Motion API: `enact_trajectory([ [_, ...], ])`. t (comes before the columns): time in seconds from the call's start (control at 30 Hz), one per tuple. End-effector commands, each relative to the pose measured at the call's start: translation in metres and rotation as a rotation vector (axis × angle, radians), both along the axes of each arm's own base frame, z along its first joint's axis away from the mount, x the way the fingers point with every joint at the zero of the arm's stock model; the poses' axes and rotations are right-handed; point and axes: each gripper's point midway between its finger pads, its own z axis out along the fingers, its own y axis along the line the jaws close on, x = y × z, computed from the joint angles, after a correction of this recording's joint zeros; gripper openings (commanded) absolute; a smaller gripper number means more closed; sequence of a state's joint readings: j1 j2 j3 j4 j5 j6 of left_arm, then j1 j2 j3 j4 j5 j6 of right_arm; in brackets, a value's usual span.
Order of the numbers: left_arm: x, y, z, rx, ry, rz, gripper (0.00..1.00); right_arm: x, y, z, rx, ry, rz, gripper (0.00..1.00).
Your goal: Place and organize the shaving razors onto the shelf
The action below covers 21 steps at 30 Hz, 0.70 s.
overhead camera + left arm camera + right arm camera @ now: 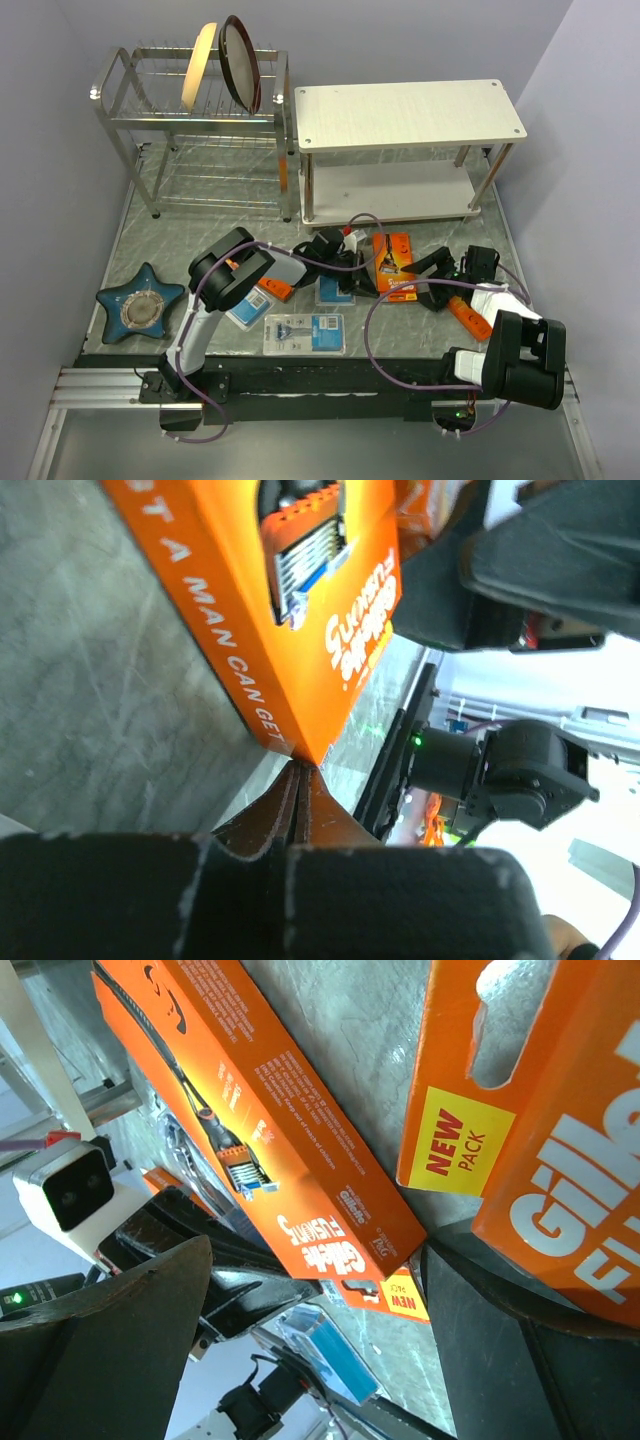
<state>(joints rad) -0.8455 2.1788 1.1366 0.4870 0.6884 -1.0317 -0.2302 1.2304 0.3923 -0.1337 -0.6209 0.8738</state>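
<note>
Nearest you, a clear pack [303,333] lies flat on the table [150,230]. Your left claw [297,777] is clenched shut, its tips touching an orange pack [300,610] at one corner. Your right claw [318,1255] is released wide, with a second orange pack [540,1130] at its right finger. The shelf [410,115] stands beyond.

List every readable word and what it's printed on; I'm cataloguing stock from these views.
"T A MAN CAN GET", start cut off: edge of the orange card razor pack, left wrist view.
"Gillette FUSION5": long orange card pack, right wrist view.
"NEW PACK" and "Gille", cut off: second orange card pack beside it.
Fine print, and the clear-plastic blue-and-white packs from above: too small to read.
</note>
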Motion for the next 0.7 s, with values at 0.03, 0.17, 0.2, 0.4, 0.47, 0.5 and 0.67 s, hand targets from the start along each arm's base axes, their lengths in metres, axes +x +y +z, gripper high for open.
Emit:
enact_trajectory([
  [0.03, -0.022, 0.013, 0.006, -0.095, -0.022, -0.093, 0.01, -0.022, 0.007, -0.012, 0.005, 0.081, 0.026, 0.92],
  [0.17, -0.027, 0.014, 0.042, -0.196, -0.060, -0.143, 0.01, -0.025, 0.006, -0.013, -0.013, 0.077, 0.024, 0.93],
  [0.2, -0.028, 0.015, 0.044, -0.202, -0.061, -0.148, 0.01, -0.026, 0.006, -0.014, -0.008, 0.078, 0.022, 0.93],
  [0.4, -0.032, 0.013, 0.055, -0.226, -0.077, -0.166, 0.01, -0.024, 0.012, -0.017, 0.029, 0.090, 0.039, 0.90],
  [0.47, -0.028, 0.012, 0.056, -0.210, -0.081, -0.154, 0.01, -0.024, 0.012, -0.020, 0.033, 0.109, 0.039, 0.87],
  [0.5, -0.029, 0.014, 0.046, -0.157, -0.046, -0.143, 0.01, -0.024, 0.012, -0.021, 0.033, 0.107, 0.042, 0.85],
  [0.67, -0.023, 0.023, 0.031, -0.075, -0.022, -0.046, 0.39, -0.026, 0.010, -0.024, 0.012, 0.145, 0.048, 0.75],
])
